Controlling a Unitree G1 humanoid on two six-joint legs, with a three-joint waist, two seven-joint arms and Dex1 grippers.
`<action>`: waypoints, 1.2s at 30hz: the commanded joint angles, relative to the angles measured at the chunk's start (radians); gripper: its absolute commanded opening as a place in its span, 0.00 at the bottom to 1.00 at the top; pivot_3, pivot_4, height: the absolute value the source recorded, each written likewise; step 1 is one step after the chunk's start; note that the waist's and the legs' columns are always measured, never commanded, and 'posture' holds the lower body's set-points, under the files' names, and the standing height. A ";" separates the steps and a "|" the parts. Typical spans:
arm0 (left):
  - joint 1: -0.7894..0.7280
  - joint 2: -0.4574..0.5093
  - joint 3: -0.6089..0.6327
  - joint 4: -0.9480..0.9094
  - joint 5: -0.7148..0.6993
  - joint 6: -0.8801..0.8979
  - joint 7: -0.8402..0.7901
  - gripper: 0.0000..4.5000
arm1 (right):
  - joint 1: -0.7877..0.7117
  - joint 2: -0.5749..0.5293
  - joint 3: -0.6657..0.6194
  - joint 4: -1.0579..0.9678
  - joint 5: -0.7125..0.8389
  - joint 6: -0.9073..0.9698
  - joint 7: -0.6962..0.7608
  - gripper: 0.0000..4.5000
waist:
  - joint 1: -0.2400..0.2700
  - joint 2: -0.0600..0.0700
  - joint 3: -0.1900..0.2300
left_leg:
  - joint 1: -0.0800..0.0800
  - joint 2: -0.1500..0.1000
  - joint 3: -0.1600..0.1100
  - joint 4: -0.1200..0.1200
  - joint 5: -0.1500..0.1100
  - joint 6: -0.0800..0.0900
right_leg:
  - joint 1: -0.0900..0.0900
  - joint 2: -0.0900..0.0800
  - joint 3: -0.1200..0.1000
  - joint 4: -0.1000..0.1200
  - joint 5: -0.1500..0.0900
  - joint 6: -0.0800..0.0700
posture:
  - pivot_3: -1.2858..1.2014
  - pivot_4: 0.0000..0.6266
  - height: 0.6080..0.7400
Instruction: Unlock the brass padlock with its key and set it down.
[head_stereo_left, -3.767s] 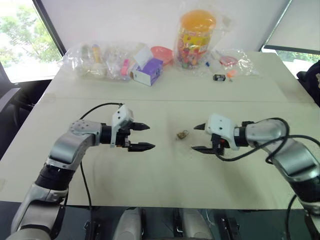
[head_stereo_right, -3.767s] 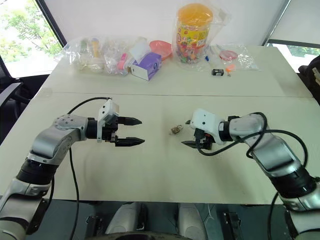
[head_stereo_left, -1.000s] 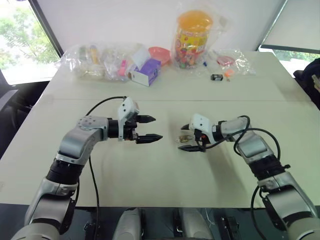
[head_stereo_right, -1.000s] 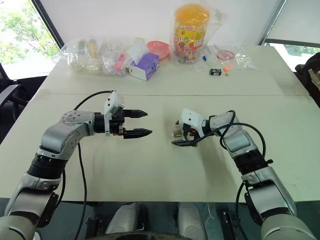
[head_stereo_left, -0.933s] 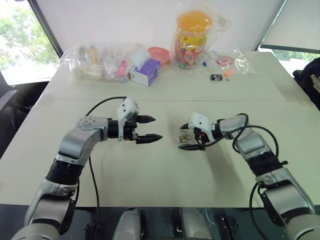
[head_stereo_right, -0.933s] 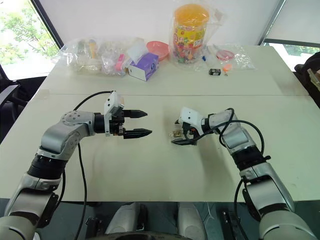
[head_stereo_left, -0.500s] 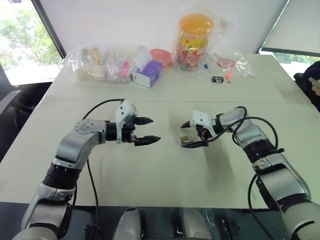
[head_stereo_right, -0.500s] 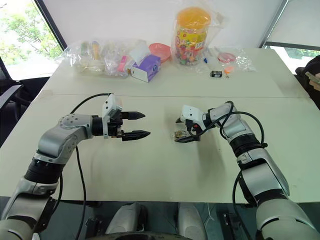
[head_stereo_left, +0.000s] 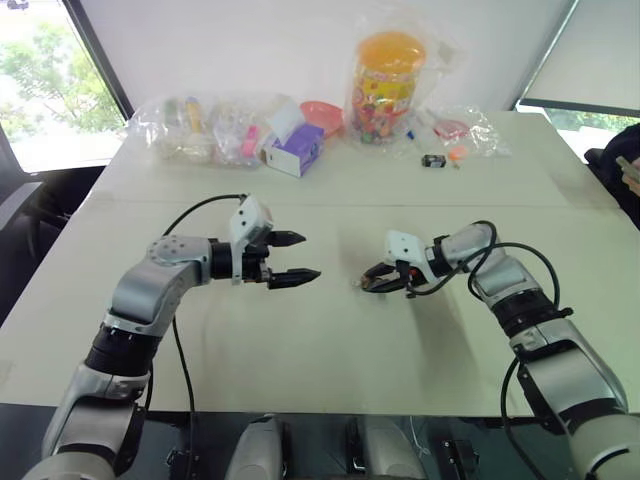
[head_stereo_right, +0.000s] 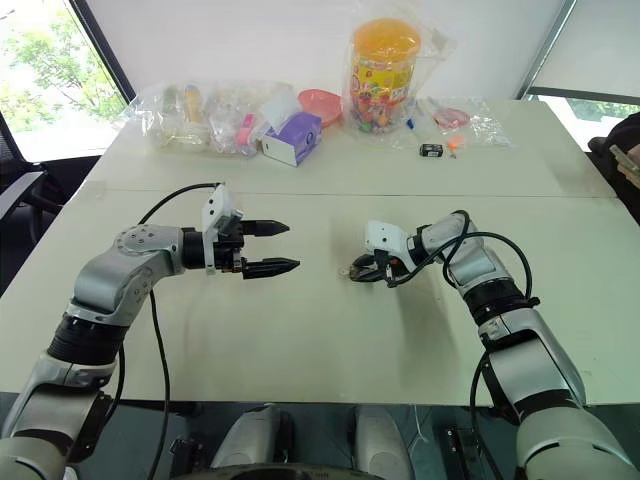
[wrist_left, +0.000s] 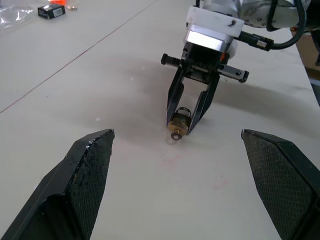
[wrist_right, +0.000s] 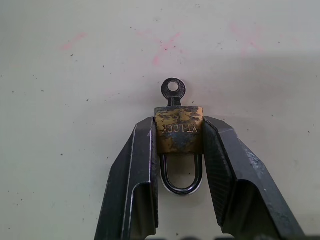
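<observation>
The right gripper (wrist_right: 178, 145) pinches the padlock (wrist_right: 178, 131) between its fingertips on the table (head_stereo_left: 330, 340), key (wrist_right: 173, 91) protruding past them. The left gripper (head_stereo_left: 292, 258) hangs spread, well apart. Turning the key and setting down remain.

A wide cream-white table (head_stereo_left: 330, 180) is crossed by a thin seam. Along its far edge are ranged clear plastic bags of small items (head_stereo_left: 200, 125), a purple and white cardboard box (head_stereo_left: 295, 147), a shallow red plastic bowl (head_stereo_left: 322, 110) and a tall clear jar with an orange lid (head_stereo_left: 388, 75). A small black object (head_stereo_left: 434, 159) is seen beside an orange piece (head_stereo_left: 457, 153)
</observation>
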 joint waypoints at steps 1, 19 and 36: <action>-0.019 -0.002 0.006 -0.014 -0.009 -0.005 -0.010 0.95 | 0.090 -0.076 0.028 -0.056 -0.122 -0.006 -0.089 0.15 | 0.004 0.000 0.000 | -0.001 0.000 0.000 0.000 0.000 0.000 | 0.000 0.000 0.000 0.000 0.000 0.000 | 0.52 0.24 1.00; -0.138 -0.061 0.066 0.072 -0.199 0.197 -0.065 0.95 | 0.296 -0.158 -0.158 -0.829 -0.385 -0.277 -0.625 0.15 | -0.004 0.002 0.002 | -0.021 0.000 0.000 0.002 0.001 -0.001 | -0.023 0.004 0.000 0.003 0.000 0.000 | 0.52 0.24 1.00; -0.178 -0.108 0.031 0.109 -0.157 0.163 -0.060 0.56 | 0.288 -0.115 -0.138 -0.969 -0.385 -0.160 -0.575 0.15 | -0.001 0.001 0.003 | -0.022 -0.001 0.000 0.002 0.001 -0.001 | -0.023 0.005 0.000 0.003 0.000 0.000 | 0.52 0.24 1.00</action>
